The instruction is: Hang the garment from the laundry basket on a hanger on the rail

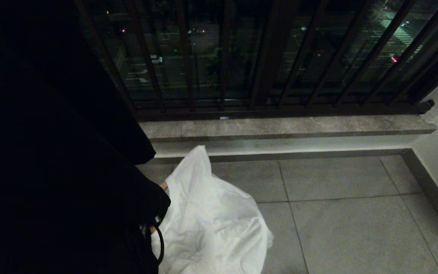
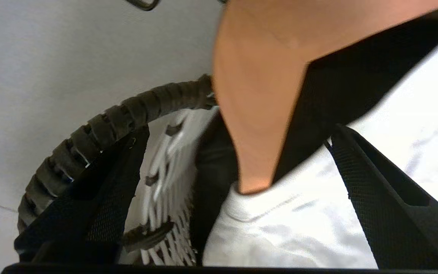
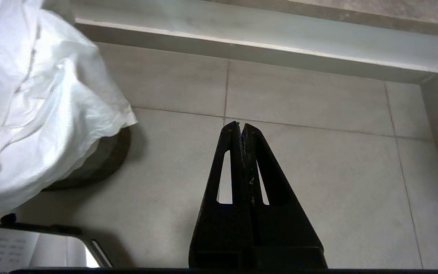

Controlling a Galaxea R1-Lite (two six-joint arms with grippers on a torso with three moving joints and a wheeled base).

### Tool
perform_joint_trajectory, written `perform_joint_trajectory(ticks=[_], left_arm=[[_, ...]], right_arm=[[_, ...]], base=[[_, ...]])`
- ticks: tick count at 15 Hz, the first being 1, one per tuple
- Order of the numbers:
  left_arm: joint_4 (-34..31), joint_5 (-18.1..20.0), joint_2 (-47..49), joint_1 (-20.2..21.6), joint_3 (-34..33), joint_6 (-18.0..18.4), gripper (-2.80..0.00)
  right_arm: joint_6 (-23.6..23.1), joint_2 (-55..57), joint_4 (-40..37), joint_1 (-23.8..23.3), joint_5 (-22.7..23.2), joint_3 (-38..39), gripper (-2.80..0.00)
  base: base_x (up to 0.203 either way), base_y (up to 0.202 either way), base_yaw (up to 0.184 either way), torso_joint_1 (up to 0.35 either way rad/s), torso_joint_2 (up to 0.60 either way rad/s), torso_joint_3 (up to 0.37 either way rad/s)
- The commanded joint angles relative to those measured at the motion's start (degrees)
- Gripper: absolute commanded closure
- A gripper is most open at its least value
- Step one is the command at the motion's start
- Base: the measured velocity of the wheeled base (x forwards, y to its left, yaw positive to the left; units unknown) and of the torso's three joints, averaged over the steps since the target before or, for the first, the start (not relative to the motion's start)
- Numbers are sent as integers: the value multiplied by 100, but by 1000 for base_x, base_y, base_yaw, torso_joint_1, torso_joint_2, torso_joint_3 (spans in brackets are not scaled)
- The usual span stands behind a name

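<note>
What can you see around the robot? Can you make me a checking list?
Surface: grey floor tiles.
Job's things: white garment heaped over the laundry basket; rail not in view.
Clutter: white, dark-edged object with a printed label near the basket.
Grippers: left pincer open by the garment, a wooden hanger in front of it; right pincer shut, over the tiles.
Cables: none seen.
Surroundings: stone sill, dark guard bars, night outside.
</note>
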State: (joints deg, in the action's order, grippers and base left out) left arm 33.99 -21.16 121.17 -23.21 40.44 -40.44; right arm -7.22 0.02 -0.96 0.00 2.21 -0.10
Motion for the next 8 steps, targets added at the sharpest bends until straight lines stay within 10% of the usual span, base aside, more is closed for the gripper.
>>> perform_joint_trajectory(ticks=[1,6,7,8], left_arm=[[20,-14,166,-38,31,-30,-280],[20,-72,465,-233,171,-172,-280],[20,-72,478,-237,169,-184,0],[20,-72,460,-236,184,-184,0]], right_arm=[[-8,6,0,0,-1,1,0],[-8,6,0,0,0,1,0],[-8,6,0,0,8,1,0],[-8,6,0,0,8,1,0]], base=[[0,0,0,0,0,0],[0,0,0,0,0,0],[0,0,0,0,0,0],[0,0,0,0,0,0]])
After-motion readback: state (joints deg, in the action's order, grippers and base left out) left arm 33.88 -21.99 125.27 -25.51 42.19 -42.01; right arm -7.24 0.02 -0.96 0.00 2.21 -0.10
